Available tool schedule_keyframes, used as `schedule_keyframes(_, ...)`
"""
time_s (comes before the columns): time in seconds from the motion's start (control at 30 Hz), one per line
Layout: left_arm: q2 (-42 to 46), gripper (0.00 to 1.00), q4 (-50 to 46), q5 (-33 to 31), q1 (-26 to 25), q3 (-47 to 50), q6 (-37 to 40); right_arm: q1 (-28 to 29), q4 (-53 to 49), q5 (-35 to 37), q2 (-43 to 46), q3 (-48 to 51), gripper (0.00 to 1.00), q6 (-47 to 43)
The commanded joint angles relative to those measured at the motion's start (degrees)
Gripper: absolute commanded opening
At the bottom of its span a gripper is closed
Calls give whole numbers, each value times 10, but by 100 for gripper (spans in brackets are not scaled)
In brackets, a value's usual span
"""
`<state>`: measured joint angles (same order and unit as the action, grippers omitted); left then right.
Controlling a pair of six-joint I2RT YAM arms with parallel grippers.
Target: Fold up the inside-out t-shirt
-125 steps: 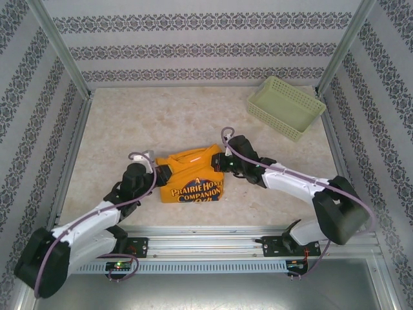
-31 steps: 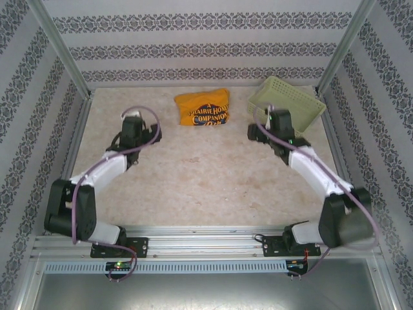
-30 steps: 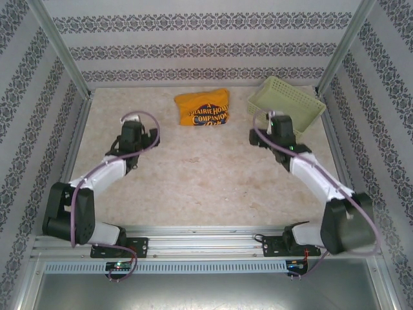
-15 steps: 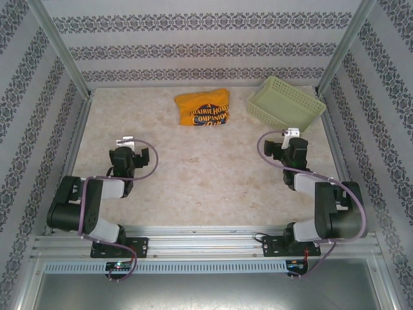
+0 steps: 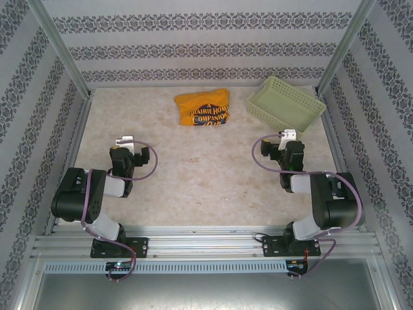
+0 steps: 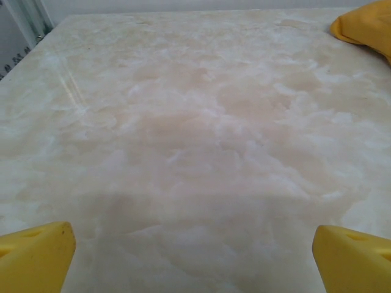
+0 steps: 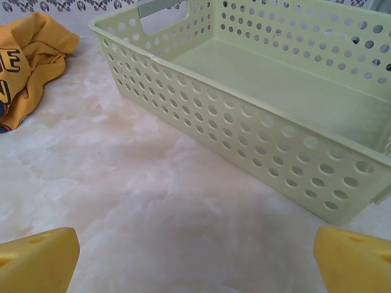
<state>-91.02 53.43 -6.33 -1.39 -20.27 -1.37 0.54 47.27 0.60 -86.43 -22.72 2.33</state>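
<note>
Both arms have been drawn back, left gripper [image 5: 133, 150] and right gripper [image 5: 279, 143] spread wide and empty. The folded t-shirt [image 5: 204, 109] is left at the far side, near the basket [image 5: 286, 106]. Soft and light, it is judged best pinched at an edge.

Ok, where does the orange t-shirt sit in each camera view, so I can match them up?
Top external: the t-shirt lies folded at the far middle of the table, apart from the basket on its right.
Left wrist: an orange edge of the t-shirt in the top right corner.
Right wrist: the t-shirt at the top left, the basket to its right.
Shared landmark: the pale marbled table under it.
</note>
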Motion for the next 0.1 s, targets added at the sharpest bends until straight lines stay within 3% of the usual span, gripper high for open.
schedule_keyframes(0.0,1,100,28,-23,5,-7,-6,1,25,3,0,1,98,-9)
schedule_keyframes(0.07,1,100,29,-23,5,-6,-6,11,33,40,4,6,98,-9)
